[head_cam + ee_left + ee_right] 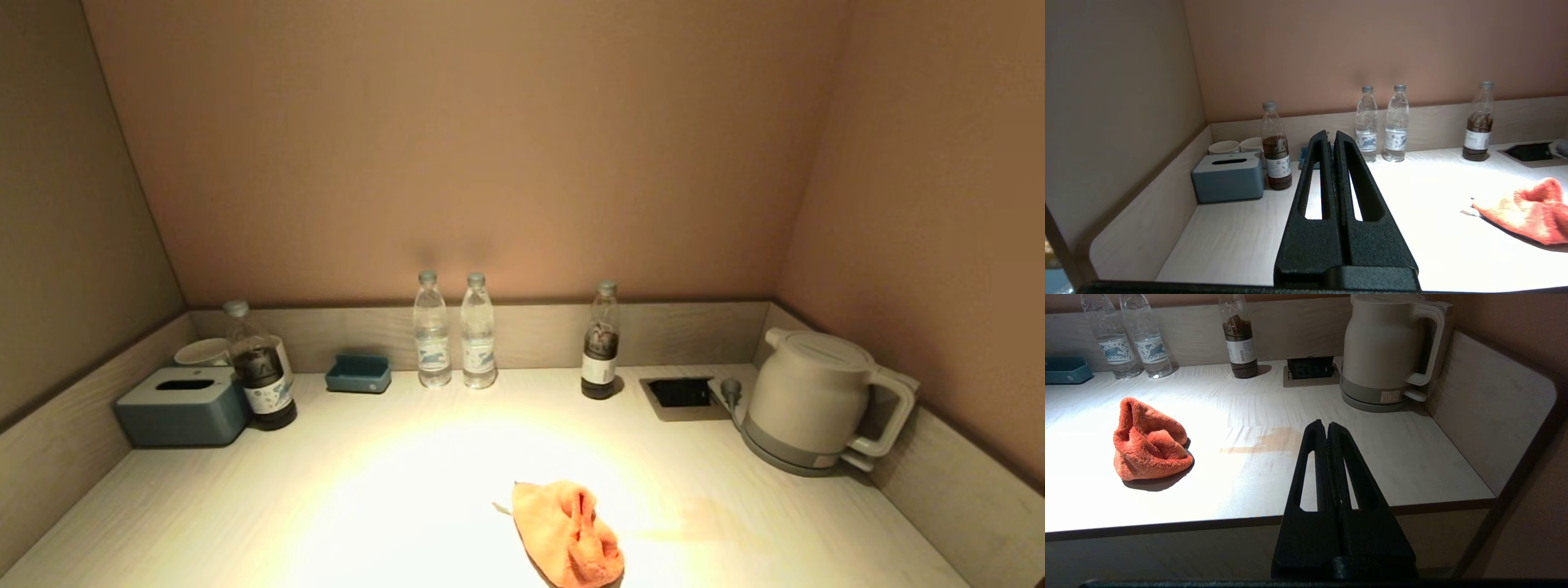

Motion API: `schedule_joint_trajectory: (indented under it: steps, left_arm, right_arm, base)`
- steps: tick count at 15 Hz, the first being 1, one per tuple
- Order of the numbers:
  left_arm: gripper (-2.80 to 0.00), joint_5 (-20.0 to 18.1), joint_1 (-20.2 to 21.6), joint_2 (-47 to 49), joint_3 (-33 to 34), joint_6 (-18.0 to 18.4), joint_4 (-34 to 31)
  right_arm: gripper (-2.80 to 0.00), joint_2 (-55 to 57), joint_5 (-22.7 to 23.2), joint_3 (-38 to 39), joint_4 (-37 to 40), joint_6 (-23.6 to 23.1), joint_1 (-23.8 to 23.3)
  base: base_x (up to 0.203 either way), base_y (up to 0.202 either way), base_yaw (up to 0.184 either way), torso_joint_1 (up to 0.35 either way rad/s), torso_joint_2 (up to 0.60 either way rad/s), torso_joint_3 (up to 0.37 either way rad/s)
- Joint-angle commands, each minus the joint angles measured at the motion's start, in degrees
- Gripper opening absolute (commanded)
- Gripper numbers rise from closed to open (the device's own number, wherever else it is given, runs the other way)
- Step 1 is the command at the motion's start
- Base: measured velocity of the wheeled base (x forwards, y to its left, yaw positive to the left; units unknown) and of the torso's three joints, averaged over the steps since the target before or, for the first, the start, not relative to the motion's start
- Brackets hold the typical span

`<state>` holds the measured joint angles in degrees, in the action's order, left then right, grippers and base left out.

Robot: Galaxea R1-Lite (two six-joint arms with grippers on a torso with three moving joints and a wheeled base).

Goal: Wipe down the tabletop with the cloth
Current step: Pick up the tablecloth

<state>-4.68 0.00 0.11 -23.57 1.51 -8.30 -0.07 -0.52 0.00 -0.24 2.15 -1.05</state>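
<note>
Item: cloth (567, 532) bunched near-centre on tabletop (245, 506), ungrasped | left gripper (1331, 136) clenched, empty | right gripper (1327, 425) clenched, empty, beyond near edge | stain (1265, 443) remains; your wiping seems unstarted.

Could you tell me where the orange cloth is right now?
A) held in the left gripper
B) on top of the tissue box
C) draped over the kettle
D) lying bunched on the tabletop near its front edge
D: the cloth lies crumpled on the tabletop, with nothing gripping it.

Head view high, facing down; wrist views low, flanking; all share cloth (567, 532).
</note>
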Motion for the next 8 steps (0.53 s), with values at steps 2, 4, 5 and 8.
schedule_joint_trajectory:
  steps: [2, 4, 5, 8]
  left_arm:
    - [-2.8, -0.13, 0.0, -0.11, 12.71, 2.48, 16.57]
    - [-2.8, -0.15, 0.0, -0.11, 16.63, 3.15, 22.25]
    - [-2.8, -0.15, 0.0, -0.11, 17.46, 3.08, 22.65]
    - [-2.8, 0.02, -0.09, -0.11, 21.6, 2.69, 23.07]
  right_arm:
    - [-2.8, 0.07, 0.0, 0.0, -0.02, 0.05, -0.01]
    - [-2.8, 0.07, 0.0, 0.0, -0.11, 0.05, -0.01]
    - [-2.8, 0.07, 0.0, 0.0, -0.02, 0.05, -0.01]
    - [-2.8, 0.07, 0.0, 0.0, -0.02, 0.05, -0.01]
  base:
    - [0.0, 0.0, 0.0, 0.0, 0.0, 0.0]
    - [0.0, 0.0, 0.0, 0.0, 0.0, 0.0]
    - [0.0, 0.0, 0.0, 0.0, 0.0, 0.0]
    - [0.0, 0.0, 0.0, 0.0, 0.0, 0.0]
